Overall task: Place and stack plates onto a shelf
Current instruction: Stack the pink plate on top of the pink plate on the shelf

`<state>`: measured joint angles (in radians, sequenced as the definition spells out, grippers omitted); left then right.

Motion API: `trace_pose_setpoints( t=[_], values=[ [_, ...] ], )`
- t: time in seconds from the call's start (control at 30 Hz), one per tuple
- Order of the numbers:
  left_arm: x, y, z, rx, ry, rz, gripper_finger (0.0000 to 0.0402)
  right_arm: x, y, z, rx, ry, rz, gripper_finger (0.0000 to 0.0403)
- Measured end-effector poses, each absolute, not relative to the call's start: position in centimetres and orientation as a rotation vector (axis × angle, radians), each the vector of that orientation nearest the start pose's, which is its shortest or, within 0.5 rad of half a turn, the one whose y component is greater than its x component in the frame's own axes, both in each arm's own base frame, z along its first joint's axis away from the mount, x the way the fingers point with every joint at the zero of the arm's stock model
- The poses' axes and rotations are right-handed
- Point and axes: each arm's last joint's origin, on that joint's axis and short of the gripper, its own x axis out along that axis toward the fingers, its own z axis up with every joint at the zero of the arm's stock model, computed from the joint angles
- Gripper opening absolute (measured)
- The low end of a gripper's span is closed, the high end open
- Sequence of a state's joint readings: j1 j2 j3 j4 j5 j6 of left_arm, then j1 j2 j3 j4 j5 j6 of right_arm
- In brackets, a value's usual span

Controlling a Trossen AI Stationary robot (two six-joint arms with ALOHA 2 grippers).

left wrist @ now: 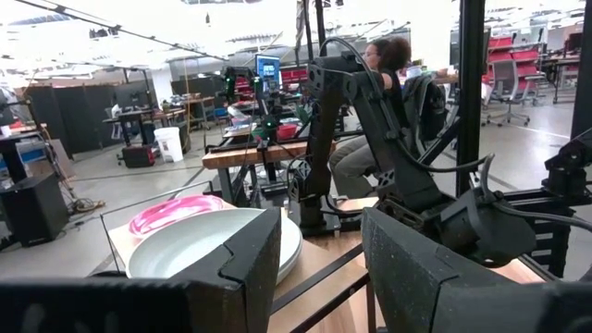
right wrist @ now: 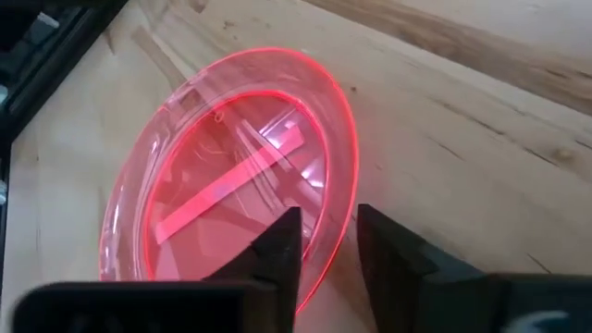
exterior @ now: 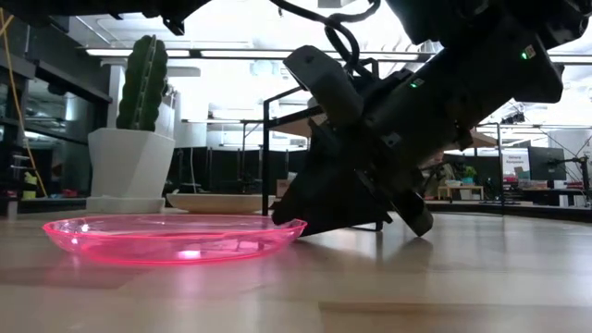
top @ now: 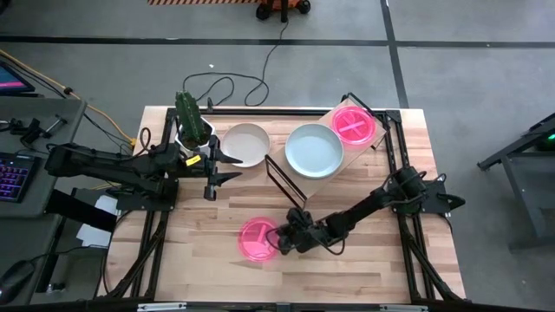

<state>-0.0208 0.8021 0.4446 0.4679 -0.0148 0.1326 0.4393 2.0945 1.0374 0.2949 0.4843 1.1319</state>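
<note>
The right claw (top: 281,241) sits low with its fingers apart around the rim of the pink plate (top: 257,239) flat on the worktop (top: 364,269). A shallow pinch could let the plate slip.

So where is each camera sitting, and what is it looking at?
High view: above the table, looking straight down; both arms, shelf, left gripper.
Low view: at tabletop height, looking across; right gripper at the pink plate.
Left wrist view: on the left arm, facing the shelf; its own fingers.
Right wrist view: on the right arm, looking down; its fingers straddle the plate's rim.
Shared: high, low and right wrist views all show that pink plate.
</note>
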Motion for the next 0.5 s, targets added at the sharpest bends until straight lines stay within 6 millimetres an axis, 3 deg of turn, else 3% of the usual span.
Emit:
trace_pose_setpoints(
  t=[0.17, 0.5],
  values=[
    [18.3, -0.3, 27.4, 0.130, -0.110, 0.002, 0.0142, 36.1, 15.6, 8.3, 0.712, 0.592, -0.364, 0.0009],
    [18.3, -0.3, 27.4, 0.131, -0.111, 0.002, 0.0142, 37.2, 13.8, 11.3, 0.752, 0.642, -0.095, 0.0000]
  ],
)
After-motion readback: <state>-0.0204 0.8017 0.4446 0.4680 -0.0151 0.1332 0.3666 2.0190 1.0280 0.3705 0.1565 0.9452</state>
